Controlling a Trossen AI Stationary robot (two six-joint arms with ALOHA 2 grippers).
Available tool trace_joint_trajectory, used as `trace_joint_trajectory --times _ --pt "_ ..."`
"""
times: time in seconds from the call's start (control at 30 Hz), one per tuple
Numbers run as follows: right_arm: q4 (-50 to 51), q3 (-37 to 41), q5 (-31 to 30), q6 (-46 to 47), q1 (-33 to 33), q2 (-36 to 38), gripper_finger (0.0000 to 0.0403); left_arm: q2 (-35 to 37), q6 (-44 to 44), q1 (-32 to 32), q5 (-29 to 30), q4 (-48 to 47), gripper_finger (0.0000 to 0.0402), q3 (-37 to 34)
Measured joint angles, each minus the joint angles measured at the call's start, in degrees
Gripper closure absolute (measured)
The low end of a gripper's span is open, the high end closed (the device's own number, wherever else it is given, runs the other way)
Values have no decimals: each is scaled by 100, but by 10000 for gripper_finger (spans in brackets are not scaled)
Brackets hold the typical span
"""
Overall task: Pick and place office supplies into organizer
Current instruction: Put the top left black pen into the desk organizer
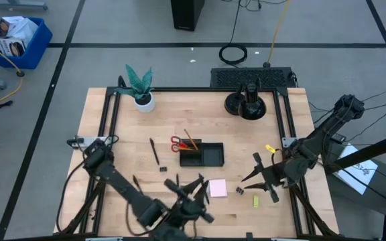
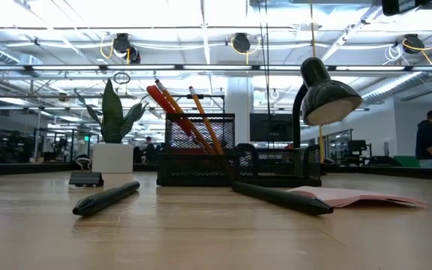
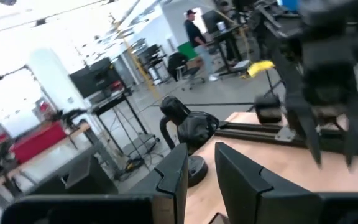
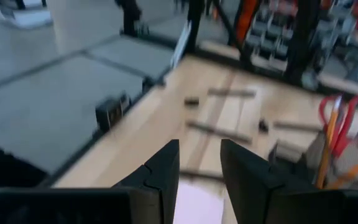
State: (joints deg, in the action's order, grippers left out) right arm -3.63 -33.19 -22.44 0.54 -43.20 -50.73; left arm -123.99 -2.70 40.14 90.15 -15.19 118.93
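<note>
The black organizer [image 1: 203, 156] sits mid-table, with red-handled scissors [image 1: 175, 142] and orange pencils [image 1: 190, 140] standing in its mesh cup [image 2: 197, 154]. A black pen [image 1: 154, 151] and a small binder clip [image 1: 163, 170] lie on the table to its left. The pink sticky-note pad [image 1: 218, 189] lies flat near the front edge, with a yellow-green piece [image 1: 256, 201] to its right. My left gripper [image 1: 191, 185] hovers open just left of the pad. My right gripper [image 1: 253, 171] hangs open to the right of the pad, empty, and its wrist view shows the pad [image 4: 194, 205] beyond the fingers.
A potted plant [image 1: 140, 90] stands at the far left of the table and a black desk lamp [image 1: 246, 104] at the far right. Two pens [image 2: 107, 197] [image 2: 280, 196] lie close to the low camera. People stand in the room beyond the table [image 2: 430, 139].
</note>
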Motion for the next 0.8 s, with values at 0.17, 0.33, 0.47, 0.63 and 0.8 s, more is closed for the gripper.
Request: trace_joint_trajectory --times 0.17,0.33,0.47,0.63,0.8 --pt "-415 0 0 -580 -2 389 291 372 845 176 -2 -1267 314 -17" --pt "-539 0 -1 -1102 -2 675 291 816 3543 279 -48 -4176 314 -21" --pt "-536 0 -11 -1541 0 813 291 1038 6078 279 -707 -6759 314 -21" --pt "-543 0 -52 -1958 1 899 291 1438 6545 122 -1668 -7336 314 -535" --pt "-561 -2 -466 -2021 7 930 291 2066 7453 -95 -1688 -7467 314 -1500"
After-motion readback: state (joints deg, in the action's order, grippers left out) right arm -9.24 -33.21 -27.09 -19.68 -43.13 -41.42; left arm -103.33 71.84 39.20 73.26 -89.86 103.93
